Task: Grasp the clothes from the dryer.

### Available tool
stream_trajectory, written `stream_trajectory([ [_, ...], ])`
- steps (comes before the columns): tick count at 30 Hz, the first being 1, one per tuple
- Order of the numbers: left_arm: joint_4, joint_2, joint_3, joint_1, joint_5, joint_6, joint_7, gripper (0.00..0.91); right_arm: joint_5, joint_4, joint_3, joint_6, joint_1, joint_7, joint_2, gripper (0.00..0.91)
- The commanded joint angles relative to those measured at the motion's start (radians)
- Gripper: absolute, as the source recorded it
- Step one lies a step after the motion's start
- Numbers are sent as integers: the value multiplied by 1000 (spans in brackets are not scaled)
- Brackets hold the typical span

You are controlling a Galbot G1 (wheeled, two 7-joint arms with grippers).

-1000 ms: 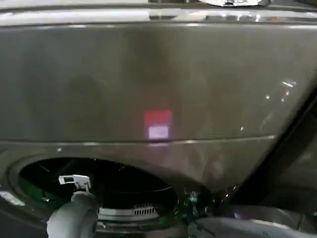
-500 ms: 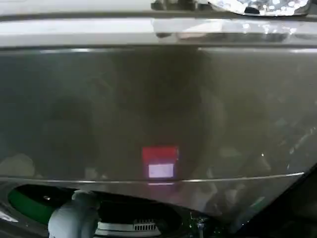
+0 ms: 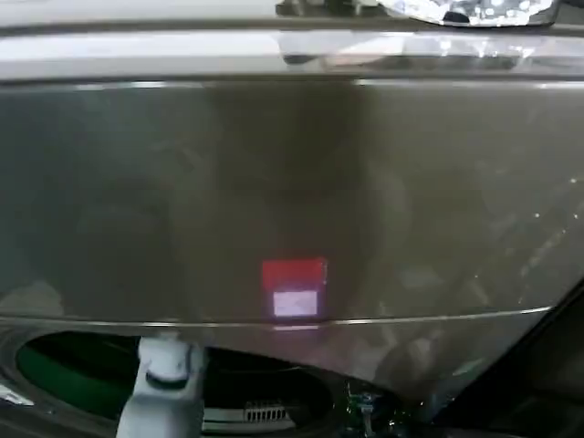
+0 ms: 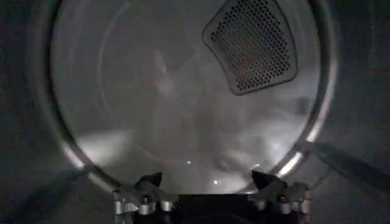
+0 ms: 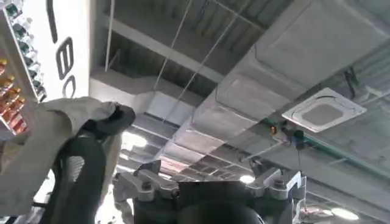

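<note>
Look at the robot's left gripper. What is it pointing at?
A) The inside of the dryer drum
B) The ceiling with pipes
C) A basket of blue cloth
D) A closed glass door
A: in the left wrist view the left gripper, fingers apart with nothing between them, faces the round opening of the dryer, where a perforated panel sits on the drum's back wall.

The dryer (image 3: 292,182) fills the head view, its porthole opening at lower left, where the left arm (image 3: 164,392) reaches in. Inside the drum (image 4: 152,109), the left gripper (image 4: 210,182) sits at bottom centre, jaws apart; a perforated panel (image 4: 253,45) lies upper right.
</note>
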State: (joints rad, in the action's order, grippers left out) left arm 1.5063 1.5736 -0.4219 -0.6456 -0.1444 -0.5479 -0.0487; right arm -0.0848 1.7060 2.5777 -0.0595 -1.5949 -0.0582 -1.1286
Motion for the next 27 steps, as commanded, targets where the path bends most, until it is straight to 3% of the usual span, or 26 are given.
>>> stream_trajectory([
  [1, -346, 14, -2, 177, -79, 93, -26, 907, 1, 2, -4, 1, 3, 2, 0, 907],
  [16, -597, 18, -7, 321, -218, 151, -70, 907, 9, -10, -10, 4, 10, 4, 7, 907],
  [21, -610, 6, -2, 319, -482, 178, -258, 907, 25, -17, -13, 4, 16, 5, 11, 907],
  [22, -611, -1, 2, 319, -621, 198, -343, 907, 26, -18, -14, 4, 18, 5, 11, 907],
  [27, -610, -30, 5, 344, -922, 362, -639, 907, 29, -21, -15, 6, 17, 6, 9, 907],
])
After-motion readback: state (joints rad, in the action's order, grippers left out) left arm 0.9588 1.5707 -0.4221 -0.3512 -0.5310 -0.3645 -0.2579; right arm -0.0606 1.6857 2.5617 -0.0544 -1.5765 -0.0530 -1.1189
